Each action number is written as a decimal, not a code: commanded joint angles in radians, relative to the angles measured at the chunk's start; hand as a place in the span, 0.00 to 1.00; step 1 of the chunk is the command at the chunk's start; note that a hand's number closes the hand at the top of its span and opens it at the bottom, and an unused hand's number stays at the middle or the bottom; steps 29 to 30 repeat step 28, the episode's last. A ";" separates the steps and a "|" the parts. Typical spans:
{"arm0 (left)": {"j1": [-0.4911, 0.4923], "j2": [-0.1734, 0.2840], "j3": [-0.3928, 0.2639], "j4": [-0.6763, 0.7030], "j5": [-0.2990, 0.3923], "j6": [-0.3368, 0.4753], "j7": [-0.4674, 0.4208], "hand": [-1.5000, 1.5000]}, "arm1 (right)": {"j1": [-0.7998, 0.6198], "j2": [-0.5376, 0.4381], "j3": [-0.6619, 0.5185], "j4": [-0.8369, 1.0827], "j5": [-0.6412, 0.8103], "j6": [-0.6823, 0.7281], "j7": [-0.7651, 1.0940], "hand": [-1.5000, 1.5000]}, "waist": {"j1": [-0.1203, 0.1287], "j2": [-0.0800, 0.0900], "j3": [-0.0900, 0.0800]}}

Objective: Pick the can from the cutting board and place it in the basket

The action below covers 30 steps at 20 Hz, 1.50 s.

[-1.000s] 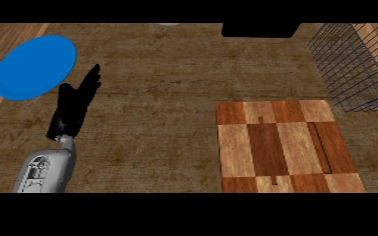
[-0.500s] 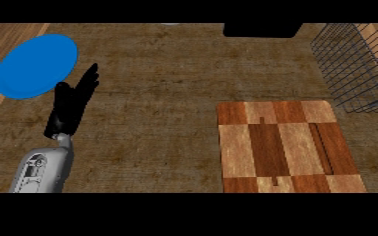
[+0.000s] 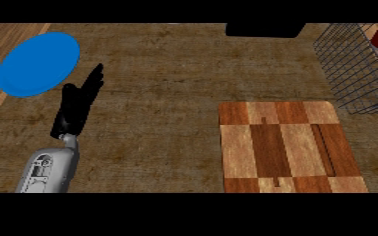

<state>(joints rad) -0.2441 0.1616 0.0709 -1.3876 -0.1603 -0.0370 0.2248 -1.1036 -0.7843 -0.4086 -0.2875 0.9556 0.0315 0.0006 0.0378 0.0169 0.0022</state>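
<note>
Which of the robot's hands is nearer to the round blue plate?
The left hand: it shows just right of the round blue plate, slightly below it, fingers straight. The right hand is not in view, so its place cannot be told.

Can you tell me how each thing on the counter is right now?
Left hand: open, fingers straight, holding nothing.
Cutting board: lying flat, nothing on it; a red bit of the can shows at the right edge, by the basket.
Basket: at the right edge, partly out of view.
Blue plate: flat, bare.
Black object: at the far edge, unclear.
</note>
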 commanded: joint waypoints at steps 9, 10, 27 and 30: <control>0.030 -0.017 -0.004 -0.006 -0.009 0.016 -0.017 0.50 | 0.050 0.026 -0.163 0.022 -0.162 -0.188 -0.138 0.00 | -0.003 -0.002 0.000; 0.013 0.000 -0.004 -0.004 -0.010 0.000 -0.003 0.50 | 0.034 0.020 -0.174 0.027 -0.170 -0.204 -0.124 0.00 | 0.003 0.001 0.001; -0.020 0.015 0.040 0.031 0.021 -0.011 0.004 0.50 | 0.290 -0.313 -0.427 0.086 -0.413 -0.103 -0.226 0.00 | -0.033 -0.004 0.001; 0.026 0.012 0.025 -0.003 -0.002 0.005 0.002 0.50 | 0.336 -0.333 -0.453 0.086 -0.444 -0.062 -0.274 0.00 | -0.038 -0.010 0.001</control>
